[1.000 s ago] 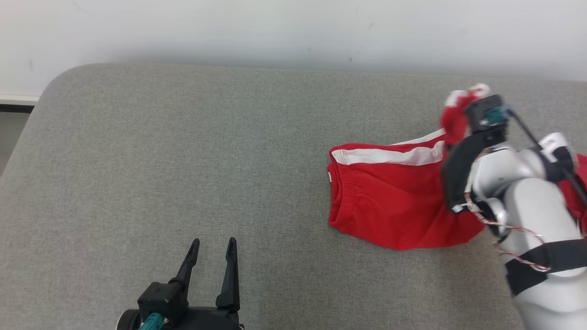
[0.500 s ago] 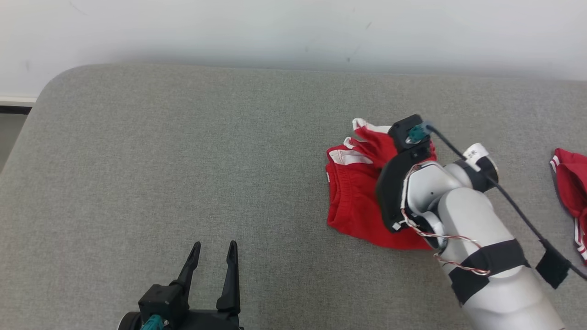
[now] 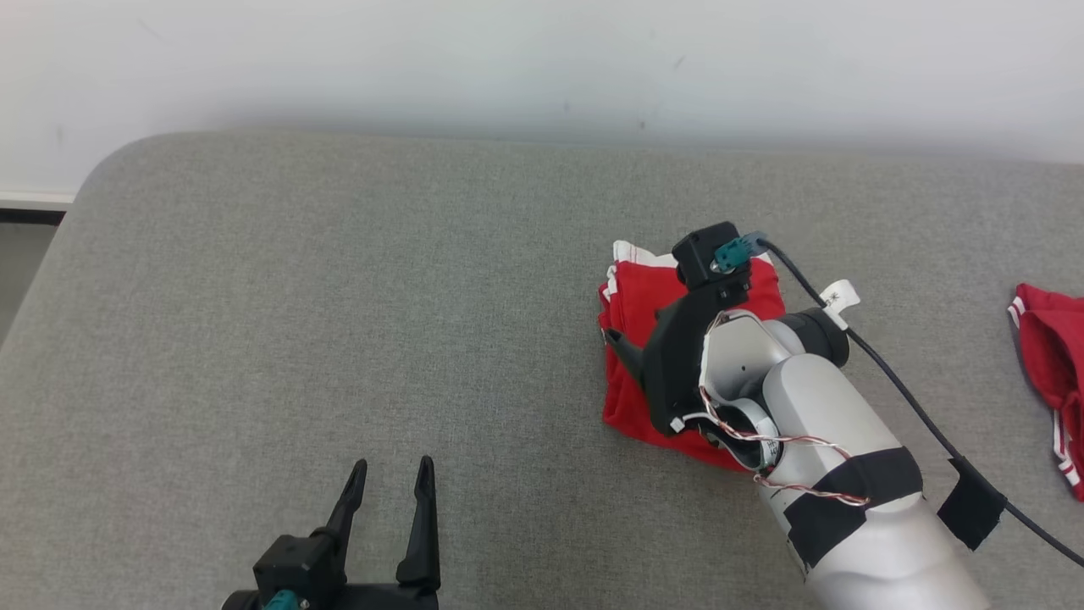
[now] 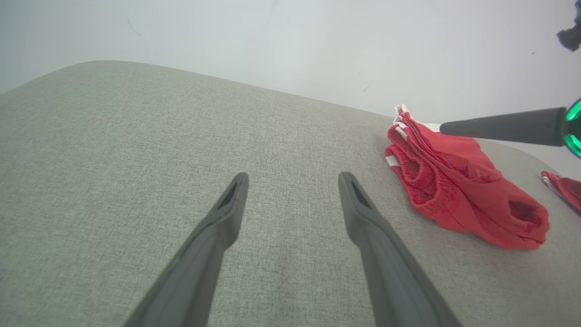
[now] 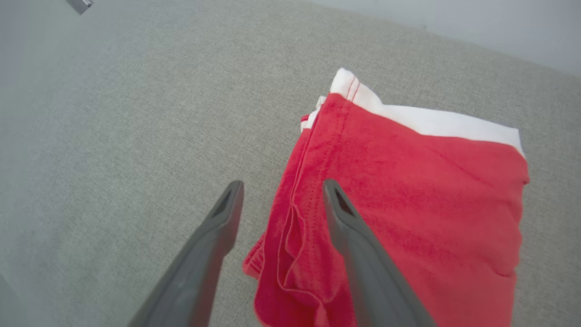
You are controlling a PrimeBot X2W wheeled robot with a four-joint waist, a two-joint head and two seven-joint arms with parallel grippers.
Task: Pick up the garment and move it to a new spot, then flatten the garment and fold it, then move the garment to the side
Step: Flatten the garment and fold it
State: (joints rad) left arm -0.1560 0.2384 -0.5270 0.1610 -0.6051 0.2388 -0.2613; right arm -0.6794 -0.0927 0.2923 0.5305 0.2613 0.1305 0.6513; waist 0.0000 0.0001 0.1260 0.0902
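Observation:
The garment (image 3: 631, 296) is a pair of red shorts with a white side stripe, lying folded in half on the grey padded surface (image 3: 339, 296) right of centre. In the left wrist view the garment (image 4: 454, 181) shows as stacked red layers. My right gripper (image 3: 622, 347) hovers over its left edge, open and holding nothing. In the right wrist view one finger of my right gripper (image 5: 281, 186) is over the garment (image 5: 408, 190) and the other over bare surface. My left gripper (image 3: 393, 466) rests open near the front edge, well to the left of the cloth, with the same open gap (image 4: 294, 177) in its wrist view.
Another red garment (image 3: 1046, 356) lies at the far right edge of the surface. A pale wall (image 3: 542, 59) runs along the back. The surface's rounded corner (image 3: 93, 165) drops off at the left. A black cable (image 3: 898, 381) trails from my right wrist.
My right gripper carried the garment's lifted end leftwards over the rest, laid it down as a fold and opened, letting go. The left arm stayed put.

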